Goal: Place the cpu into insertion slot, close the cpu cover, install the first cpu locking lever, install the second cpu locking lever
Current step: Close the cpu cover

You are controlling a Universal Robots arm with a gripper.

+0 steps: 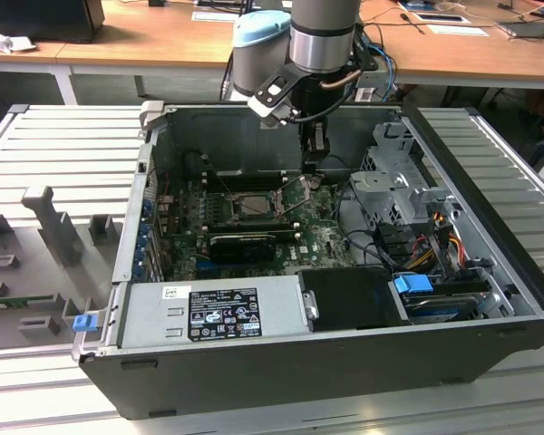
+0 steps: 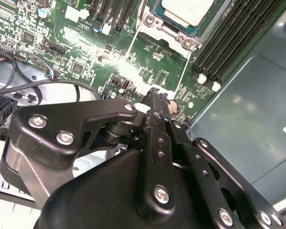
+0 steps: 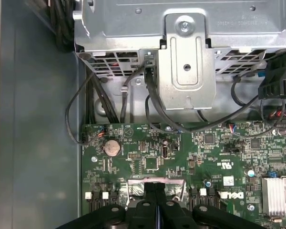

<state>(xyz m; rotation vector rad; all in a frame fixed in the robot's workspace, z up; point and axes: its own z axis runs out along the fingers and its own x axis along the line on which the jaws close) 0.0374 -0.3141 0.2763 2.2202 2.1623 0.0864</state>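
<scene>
The cpu [image 2: 188, 9] sits in the insertion slot [image 1: 227, 208] on the green motherboard [image 3: 181, 162]. We see the gripper [image 2: 157, 93] just beside that socket, fingers pressed together. Whether they pinch anything at their tips, we cannot tell.

The cpu [image 2: 188, 9], a flat square chip with a dull silver-grey top, sat level in the insertion slot [image 1: 274, 210] on the green motherboard. The cpu cover [image 2: 168, 32] showed as a silver frame beside the chip; it was not down. A thin bar ran out from one corner of the slot, and another ran from the next: the sides of the open cpu cover.
</scene>
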